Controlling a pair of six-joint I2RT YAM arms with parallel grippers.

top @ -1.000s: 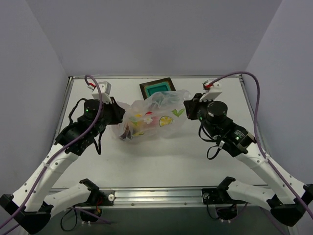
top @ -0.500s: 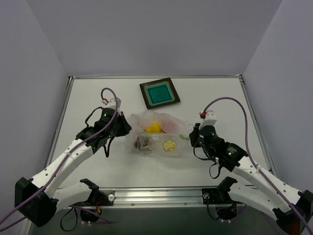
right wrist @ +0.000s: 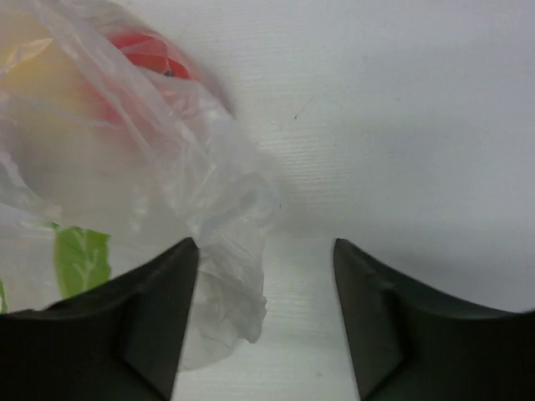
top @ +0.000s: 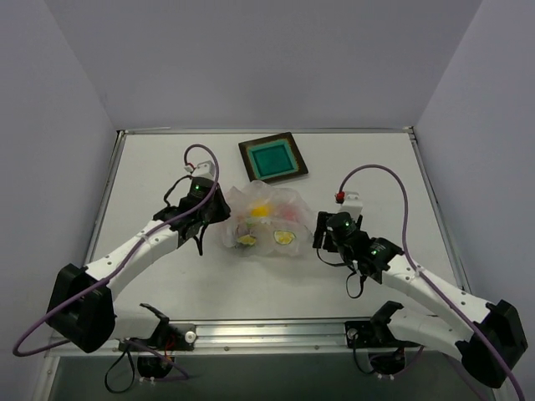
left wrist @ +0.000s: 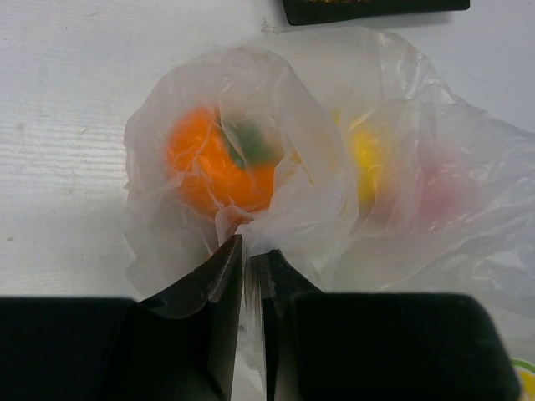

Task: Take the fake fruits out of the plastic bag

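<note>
The plastic bag (top: pixel 266 222) lies slumped on the table between my two grippers, with the fake fruits inside it. Through the film the left wrist view shows an orange fruit (left wrist: pixel 213 163), a yellow one (left wrist: pixel 366 154) and a faint red one (left wrist: pixel 441 194). My left gripper (left wrist: pixel 249 246) sits at the bag's left end (top: pixel 219 214), its jaws almost together with a thin fold of film pinched between them. At the bag's right end, my right gripper (right wrist: pixel 266 246) stands open (top: pixel 318 233). A twisted bag corner (right wrist: pixel 230 284) lies loose between its fingers. The red fruit (right wrist: pixel 138 46) shows beyond.
A square dark-rimmed teal plate (top: pixel 272 157) sits behind the bag, near the back of the table; its edge shows in the left wrist view (left wrist: pixel 376 7). White table surface (right wrist: pixel 401 125) spreads to the right of the bag.
Both arms have come down and brought the bag from mid-air onto the table. The right gripper has opened and let go of its corner. The left jaws have eased slightly.
</note>
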